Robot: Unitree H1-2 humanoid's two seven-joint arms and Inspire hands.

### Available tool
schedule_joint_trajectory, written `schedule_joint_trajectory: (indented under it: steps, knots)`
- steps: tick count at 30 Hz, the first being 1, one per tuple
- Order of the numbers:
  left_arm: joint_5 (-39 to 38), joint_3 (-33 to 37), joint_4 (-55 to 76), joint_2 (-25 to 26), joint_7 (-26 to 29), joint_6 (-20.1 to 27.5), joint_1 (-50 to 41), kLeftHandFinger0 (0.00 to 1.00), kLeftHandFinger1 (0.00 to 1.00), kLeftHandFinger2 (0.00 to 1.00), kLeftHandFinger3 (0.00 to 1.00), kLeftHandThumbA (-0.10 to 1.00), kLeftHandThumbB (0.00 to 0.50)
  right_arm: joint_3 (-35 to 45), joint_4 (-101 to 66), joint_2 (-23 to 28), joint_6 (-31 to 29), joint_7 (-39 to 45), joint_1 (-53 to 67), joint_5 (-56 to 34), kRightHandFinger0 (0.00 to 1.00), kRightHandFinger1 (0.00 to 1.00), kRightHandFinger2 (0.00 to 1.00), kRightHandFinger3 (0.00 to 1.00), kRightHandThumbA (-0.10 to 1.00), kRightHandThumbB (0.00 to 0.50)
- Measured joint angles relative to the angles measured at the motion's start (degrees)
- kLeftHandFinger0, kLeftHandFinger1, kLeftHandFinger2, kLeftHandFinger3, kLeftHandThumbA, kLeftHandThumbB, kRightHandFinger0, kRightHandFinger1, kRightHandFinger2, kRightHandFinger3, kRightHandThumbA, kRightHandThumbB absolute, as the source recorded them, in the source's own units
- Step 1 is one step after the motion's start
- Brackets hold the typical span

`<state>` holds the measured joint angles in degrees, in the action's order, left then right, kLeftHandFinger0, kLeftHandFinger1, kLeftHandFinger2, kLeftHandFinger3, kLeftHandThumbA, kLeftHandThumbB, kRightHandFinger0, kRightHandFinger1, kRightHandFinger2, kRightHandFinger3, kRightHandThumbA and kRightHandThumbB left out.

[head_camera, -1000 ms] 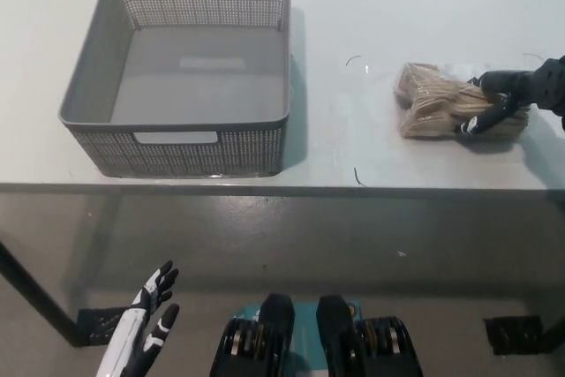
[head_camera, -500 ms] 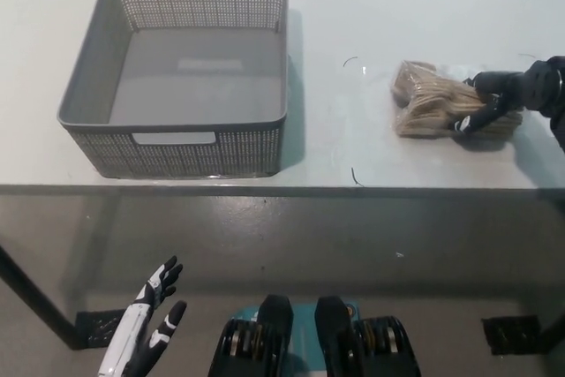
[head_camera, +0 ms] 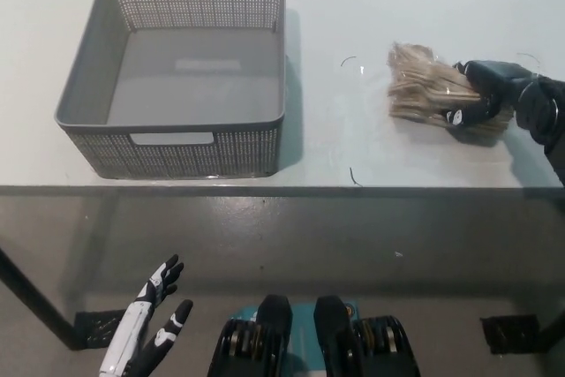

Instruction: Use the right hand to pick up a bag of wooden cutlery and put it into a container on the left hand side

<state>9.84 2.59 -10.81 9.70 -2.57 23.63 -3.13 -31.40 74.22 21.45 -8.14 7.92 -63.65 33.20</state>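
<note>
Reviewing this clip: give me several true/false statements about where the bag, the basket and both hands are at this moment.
1. The grey basket holds nothing. True.
2. The bag of wooden cutlery lies inside the basket. False: it is at the right part of the table, well apart from the basket.
3. The black right hand is closed on the bag. True.
4. The white left hand rests on the table beside the basket. False: it is in front of the table's near edge at the lower left, fingers apart, holding nothing.
</note>
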Motion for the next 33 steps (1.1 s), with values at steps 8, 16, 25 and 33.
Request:
schedule_joint_trajectory:
  steps: [8,16,25,33]
  knots:
    - [0.0,0.0,0.0,0.0,-0.1,-0.1,0.0,1.0,1.0,1.0,1.0,0.78,0.132,5.0,0.0,-0.3,-4.8,-8.0,3.1,-1.2,0.0,0.48,0.9,0.86,-0.1,0.131]
    - [0.2,0.0,0.0,0.0,-0.1,-0.1,0.2,1.0,1.0,1.0,1.0,0.8,0.141,17.1,-2.7,-3.2,-8.4,-13.2,2.7,-5.9,0.0,0.46,0.85,0.87,-0.1,0.111]
    - [0.4,0.0,0.0,0.0,-0.1,0.0,0.4,1.0,1.0,1.0,1.0,0.79,0.133,22.4,-11.5,-7.3,-8.6,-13.8,-1.7,-9.1,0.0,0.45,0.85,0.86,-0.1,0.147]
    - [0.4,0.1,0.0,0.1,-0.5,-0.1,0.3,1.0,1.0,1.0,1.0,0.76,0.117,22.5,-13.7,-11.8,-8.6,-13.5,-4.5,-9.9,0.0,0.42,0.8,0.74,-0.1,0.176]
